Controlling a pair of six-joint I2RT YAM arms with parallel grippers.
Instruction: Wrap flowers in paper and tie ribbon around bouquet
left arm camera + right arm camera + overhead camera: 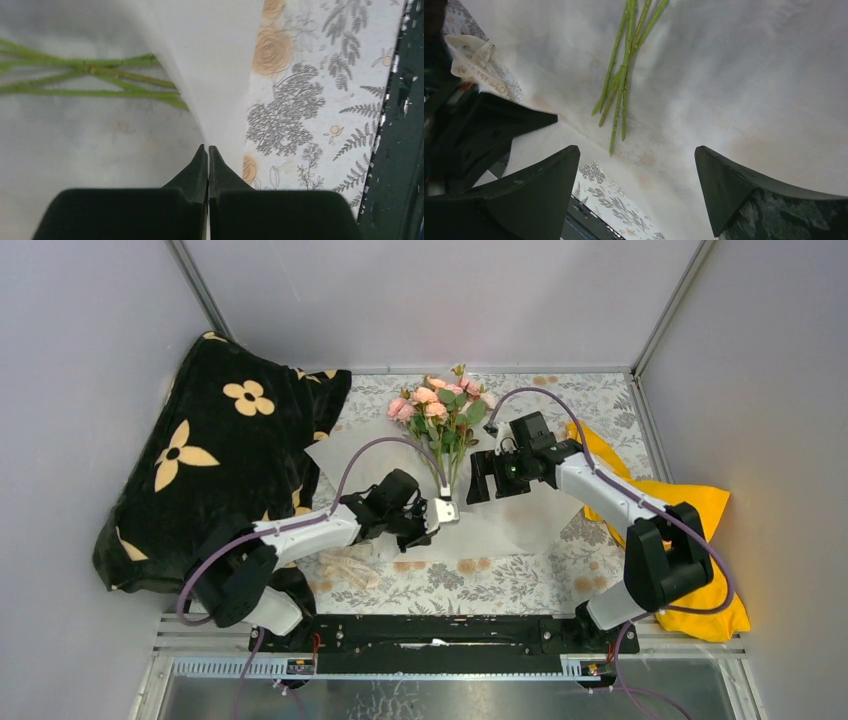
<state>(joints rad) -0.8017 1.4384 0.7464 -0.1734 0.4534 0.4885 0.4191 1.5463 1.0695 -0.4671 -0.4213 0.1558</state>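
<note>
White translucent paper (pixel 520 520) lies spread on the table (pixel 480 585), which is covered in a grey floral print, at the centre of the top view. Flowers (pixel 440 405) lie on the sheet, with pink heads and leaves toward the upper centre of the frame and stems running down toward the middle.

Left tool (pixel 447 512): clenched, both fingers pressed together on an edge of the paper just beside the stem ends. The left wrist view shows the sheet rising from the pinch into a lifted fold that hides the tips of the stems.

Right tool (pixel 490 478): released, fingers spread wide with nothing between them, placed over the paper just right of the stems. Its wrist view shows the stem ends lying on the sheet, clear of both fingers.

Ribbon (pixel 350 568) lies bunched on the table at the lower left of the paper, near the left arm, untouched.

Black blanket (pixel 220 450) with beige flower prints fills the left of the frame. Yellow cloth (pixel 700 505) lies at the right, partly under the right arm.
</note>
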